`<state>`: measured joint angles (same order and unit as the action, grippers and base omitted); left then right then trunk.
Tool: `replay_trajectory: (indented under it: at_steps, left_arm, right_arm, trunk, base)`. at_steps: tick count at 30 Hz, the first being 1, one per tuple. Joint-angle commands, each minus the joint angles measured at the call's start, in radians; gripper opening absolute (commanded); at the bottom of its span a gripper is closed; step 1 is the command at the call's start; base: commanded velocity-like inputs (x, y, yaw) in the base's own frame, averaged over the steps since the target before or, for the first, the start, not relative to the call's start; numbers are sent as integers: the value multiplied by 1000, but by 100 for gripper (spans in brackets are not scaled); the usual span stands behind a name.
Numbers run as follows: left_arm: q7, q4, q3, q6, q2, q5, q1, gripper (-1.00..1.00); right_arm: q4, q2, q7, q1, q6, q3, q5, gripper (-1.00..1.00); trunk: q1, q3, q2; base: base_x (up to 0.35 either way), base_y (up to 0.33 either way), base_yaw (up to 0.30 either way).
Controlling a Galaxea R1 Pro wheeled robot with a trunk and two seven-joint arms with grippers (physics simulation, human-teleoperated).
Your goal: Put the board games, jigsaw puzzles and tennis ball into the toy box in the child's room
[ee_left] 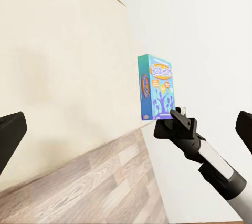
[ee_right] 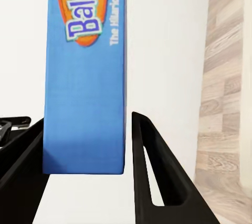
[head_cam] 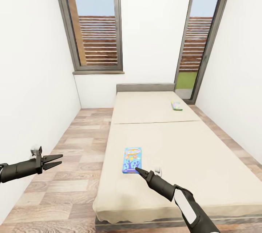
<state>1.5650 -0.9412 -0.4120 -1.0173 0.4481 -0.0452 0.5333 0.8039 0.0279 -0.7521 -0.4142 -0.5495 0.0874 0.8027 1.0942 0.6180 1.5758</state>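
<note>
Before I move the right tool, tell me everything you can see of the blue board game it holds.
The blue board game is a thin flat rectangular box with a bright cartoon cover and an orange logo starting "Balder". It is held up in the air by the right tool, clear of the beige bed. The right tool is at its near short end, with the box's edge between the black fingers.
</note>
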Motion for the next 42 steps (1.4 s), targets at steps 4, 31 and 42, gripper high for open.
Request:
replay_trajectory:
  at_steps: [4, 31, 42]
  left_arm:
    - [6, -18, 16, 7, -17, -12, -15, 100]
    - [6, -4, -7, 11, -34, -2, -7, 100]
    - [6, -4, -7, 11, -34, -2, -7, 100]
  right_arm:
    - [18, -18, 15, -6, -23, -18, -6, -100]
    - [-3, -50, -16, 0, 28, 9, -66, -100]
    - [-2, -53, -19, 0, 27, 8, -66, -100]
  trunk:
    - [-15, -12, -28]
    - [-119, -98, -217]
    - [-161, -145, -294]
  base:
    - [0, 0, 0]
    - [0, 0, -12]
    - [0, 0, -188]
